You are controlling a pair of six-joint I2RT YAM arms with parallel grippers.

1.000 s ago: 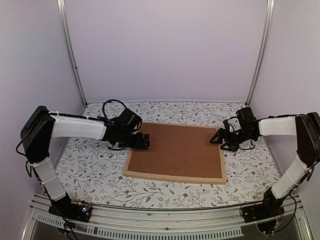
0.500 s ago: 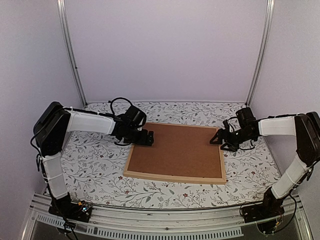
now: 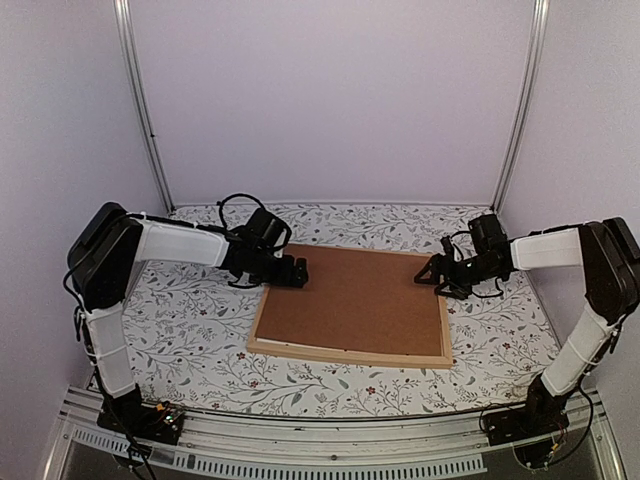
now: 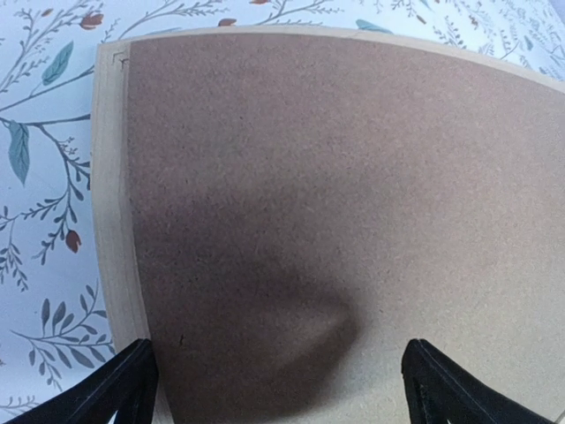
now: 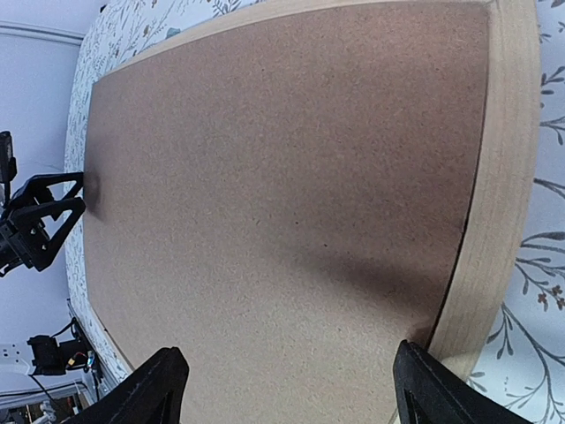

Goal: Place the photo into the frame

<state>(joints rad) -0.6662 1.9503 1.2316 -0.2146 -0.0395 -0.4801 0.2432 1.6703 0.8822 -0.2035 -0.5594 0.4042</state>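
Flat frame (image 3: 348, 352), board (image 3: 350, 300) in it, long way runs left-right — left tool (image 3: 296, 272) at its far-left corner, right tool (image 3: 432, 274) at far-right, both wide apart, empty.

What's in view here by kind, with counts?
frame: 1
board: 1
gripper: 2, left gripper and right gripper
Total: 4
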